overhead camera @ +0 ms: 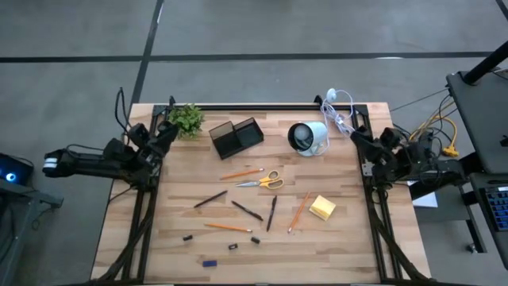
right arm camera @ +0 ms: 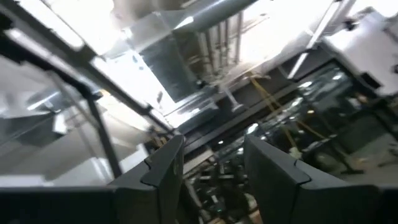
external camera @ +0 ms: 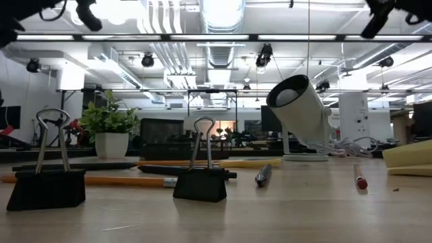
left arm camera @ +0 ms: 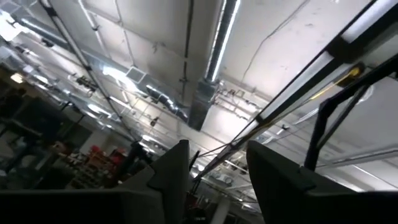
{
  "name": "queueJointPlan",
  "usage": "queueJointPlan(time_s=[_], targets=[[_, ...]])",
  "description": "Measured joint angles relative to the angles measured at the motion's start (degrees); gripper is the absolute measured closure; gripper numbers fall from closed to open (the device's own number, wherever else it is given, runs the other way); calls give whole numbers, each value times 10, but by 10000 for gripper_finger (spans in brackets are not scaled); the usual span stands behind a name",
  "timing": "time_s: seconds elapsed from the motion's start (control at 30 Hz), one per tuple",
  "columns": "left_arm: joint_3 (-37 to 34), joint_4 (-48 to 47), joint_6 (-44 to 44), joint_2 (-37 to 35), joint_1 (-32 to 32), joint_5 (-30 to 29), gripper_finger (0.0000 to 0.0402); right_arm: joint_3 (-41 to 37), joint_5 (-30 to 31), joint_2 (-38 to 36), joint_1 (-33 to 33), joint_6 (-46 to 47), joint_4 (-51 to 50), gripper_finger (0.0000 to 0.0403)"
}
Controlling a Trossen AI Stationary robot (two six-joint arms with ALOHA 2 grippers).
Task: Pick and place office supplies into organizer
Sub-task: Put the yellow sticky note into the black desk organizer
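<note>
Two black binder clips (external camera: 47, 182) with looped wire handles stand closest in the low view, on pale butcher-block planks of the table (overhead camera: 341, 246). Behind them lie thin orange pencils (overhead camera: 241, 172) and slim dark pens (overhead camera: 271, 213), scattered mid-table (a small blue bit (overhead camera: 209, 262) sits near the front edge). Scissors (overhead camera: 262, 181) with yellow-orange loops lie flat just in front of the organizer (overhead camera: 236, 137), a black boxy tray with dividers at the table's back, beside a leafy green plant (overhead camera: 187, 119). The square yellow sticky block (overhead camera: 322, 208) rests toward the right. A rounded white lamp (overhead camera: 306, 138) tilts on its stand near a coiled white cable (overhead camera: 339, 111).

The left gripper (left arm camera: 214, 180) is moving above the table's left edge, fingers spread with a gap between them. The right gripper (right arm camera: 211, 177) is at the right edge, likewise parted, holding nothing.
</note>
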Motion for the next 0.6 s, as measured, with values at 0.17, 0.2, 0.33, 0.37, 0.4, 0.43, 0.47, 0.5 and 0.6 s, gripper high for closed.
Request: queueJointPlan(time_s=[0.17, 0.2, 0.33, 0.37, 0.4, 0.43, 0.47, 0.5, 0.6], targets=[[36, -1, 11, 29, 0, 46, 256, 67, -37, 55, 1, -7, -47, 254], [41, -1, 10, 33, 0, 54, 256, 83, -37, 68, 1, -8, -51, 256], [51, -2, 10, 33, 0, 84, 256, 156, -71, 118, 1, -17, -93, 259], [51, -2, 10, 32, 0, 89, 256, 173, -81, 128, 1, -18, -119, 259], [49, -2, 10, 33, 0, 93, 256, 192, -89, 140, 1, -18, -151, 259], [48, -3, 9, 33, 0, 97, 256, 211, -93, 151, 1, -17, -187, 259], [47, -8, 9, 32, 0, 101, 256, 229, -94, 162, 1, -11, -220, 259], [47, -14, 4, 32, 0, 104, 256, 247, -94, 173, 1, -5, -254, 260], [49, -47, -16, 32, 0, 106, 255, 288, -93, 208, 1, 16, -327, 262]])
